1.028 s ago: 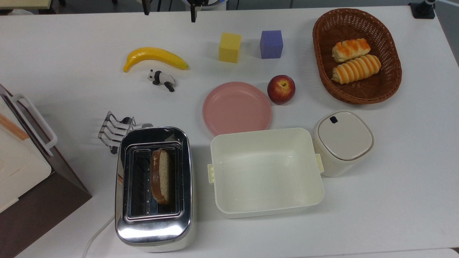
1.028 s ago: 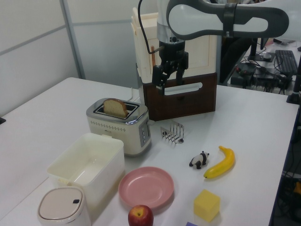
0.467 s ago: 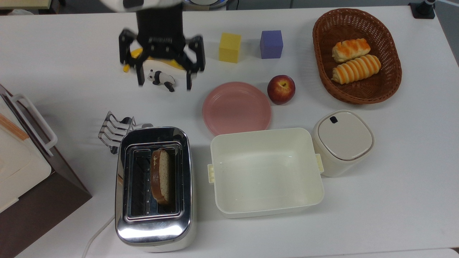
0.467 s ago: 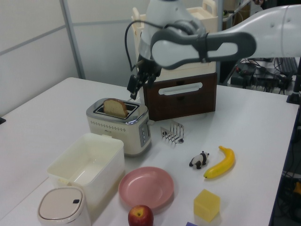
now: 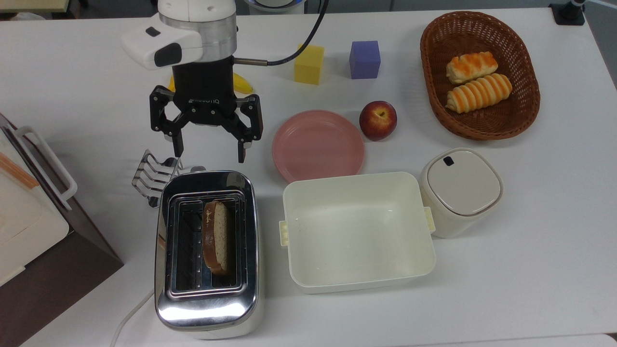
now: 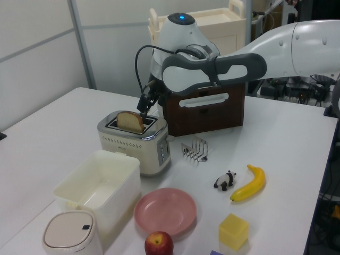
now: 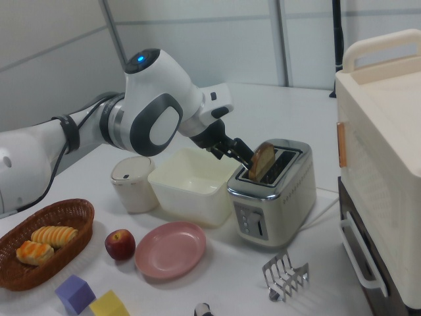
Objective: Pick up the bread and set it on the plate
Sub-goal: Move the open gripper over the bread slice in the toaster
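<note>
A white bench (image 5: 72,111) filled the room's middle; pale panelled walls (image 6: 42,48) stood behind, a cluttered desk (image 6: 313,58) at two o'clock.

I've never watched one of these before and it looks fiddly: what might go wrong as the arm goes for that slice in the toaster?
The open tool may misalign: the speckled brown bread slice stands on edge in the narrow slot of the shiny steel toaster, so a finger could hit the metal. Lifted, it might snag. The round pink plate has a red apple beside it, which could get bumped.
</note>
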You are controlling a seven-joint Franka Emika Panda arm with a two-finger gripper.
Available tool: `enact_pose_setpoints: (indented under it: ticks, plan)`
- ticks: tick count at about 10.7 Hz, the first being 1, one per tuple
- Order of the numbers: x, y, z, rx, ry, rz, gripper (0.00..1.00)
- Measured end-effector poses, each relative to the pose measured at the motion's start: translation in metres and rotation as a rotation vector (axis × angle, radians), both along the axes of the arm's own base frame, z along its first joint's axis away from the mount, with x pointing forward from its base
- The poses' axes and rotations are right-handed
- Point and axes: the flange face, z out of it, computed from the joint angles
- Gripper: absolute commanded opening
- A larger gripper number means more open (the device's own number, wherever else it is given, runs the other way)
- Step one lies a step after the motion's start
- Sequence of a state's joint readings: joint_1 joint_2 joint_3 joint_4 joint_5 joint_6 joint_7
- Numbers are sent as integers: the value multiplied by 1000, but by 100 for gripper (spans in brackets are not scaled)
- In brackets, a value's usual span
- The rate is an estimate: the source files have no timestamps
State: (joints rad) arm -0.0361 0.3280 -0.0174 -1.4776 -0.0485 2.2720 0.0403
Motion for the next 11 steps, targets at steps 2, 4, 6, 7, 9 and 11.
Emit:
enact_pose_setpoints:
  ticks: [2, 4, 6, 7, 9, 11]
  plan:
    - [6, -2, -4, 0, 0, -3, 100]
    - [15, -4, -8, -3, -53, -1, 100]
    - [24, -5, -18, -12, -98, 13, 100]
    - [28, -6, -23, -20, -115, 24, 100]
    - [36, -8, -40, -28, -139, 34, 100]
    - [41, -9, -55, -46, -140, 43, 100]
